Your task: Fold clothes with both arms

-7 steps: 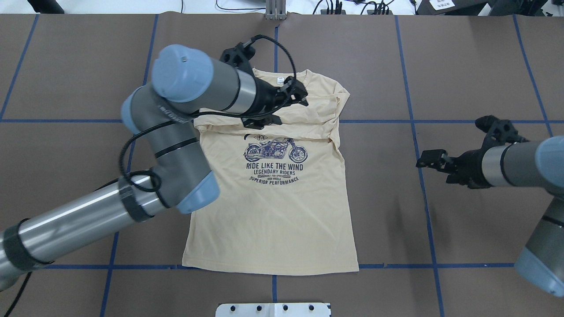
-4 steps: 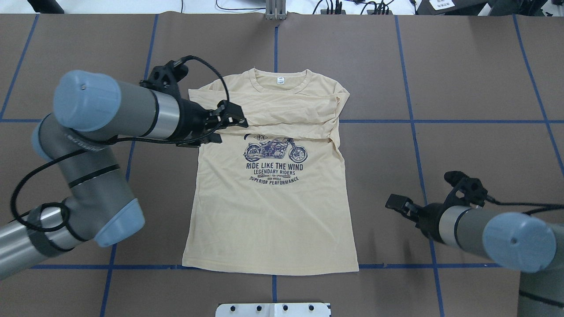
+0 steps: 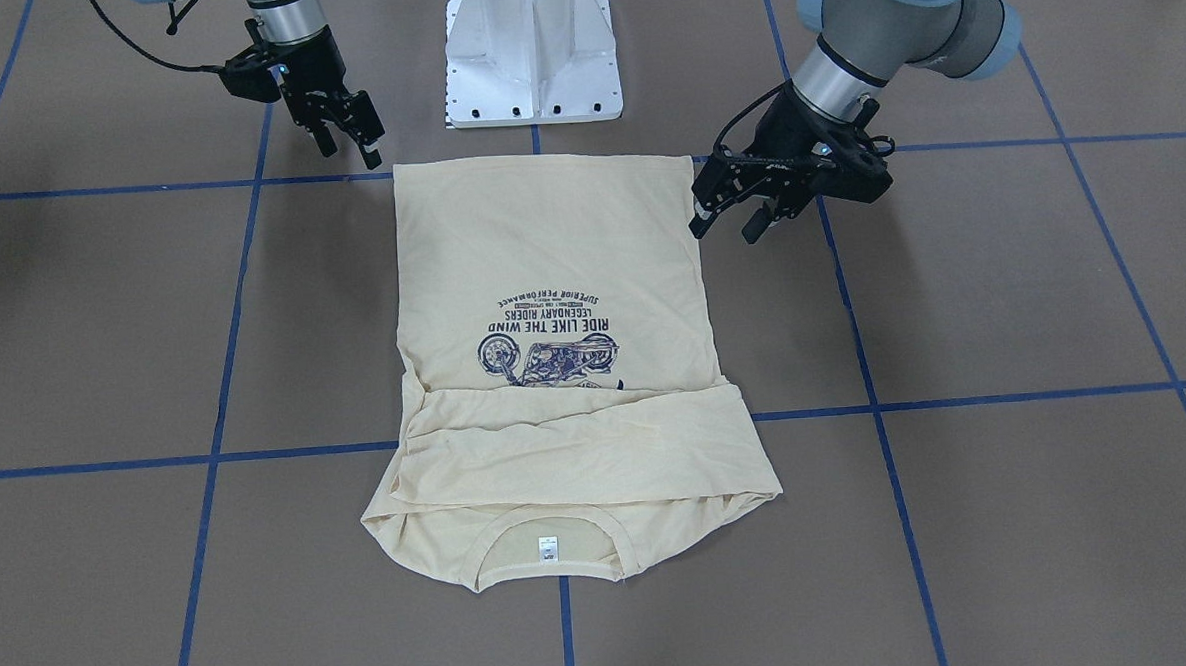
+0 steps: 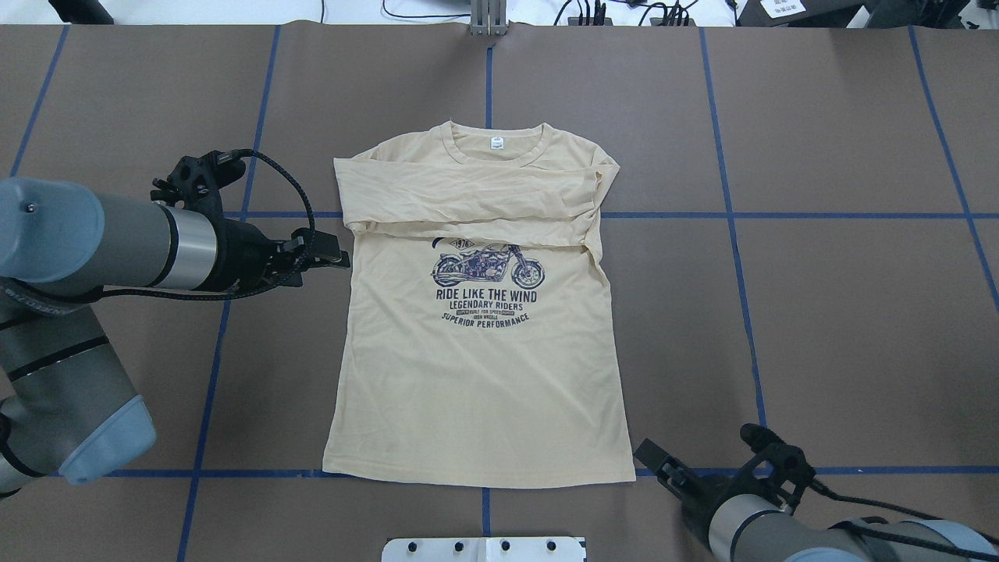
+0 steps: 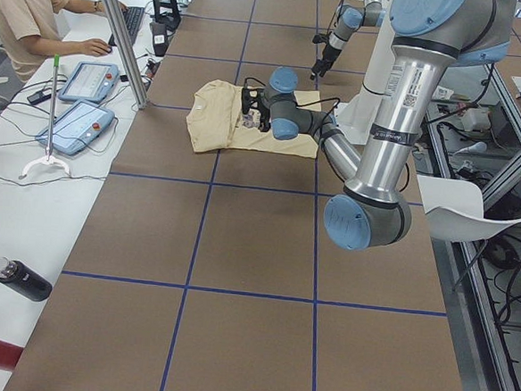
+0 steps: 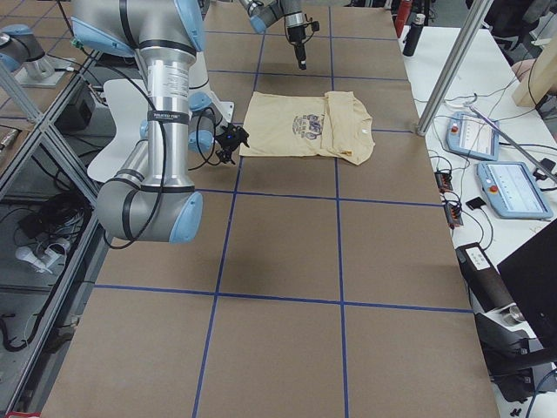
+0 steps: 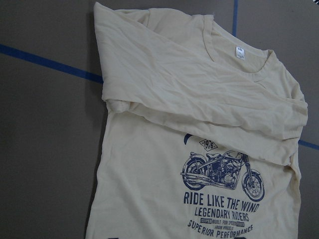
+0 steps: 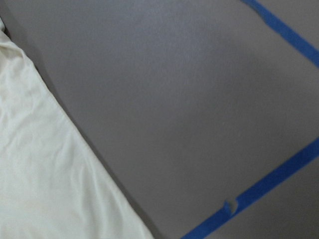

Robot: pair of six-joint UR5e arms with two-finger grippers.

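T-shirt lies flat at centre of table, sleeves folded across chest; left gripper and right gripper hover off its side edges, jaws apart, holding nothing.

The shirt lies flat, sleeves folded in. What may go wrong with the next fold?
1. The left tool hangs beside the side edge of the shirt, the right tool near a hem corner; grasps from such uneven places may skew the fold.
2. The folded sleeves lie loose and wrinkled across the chest; lifting may shake them out.
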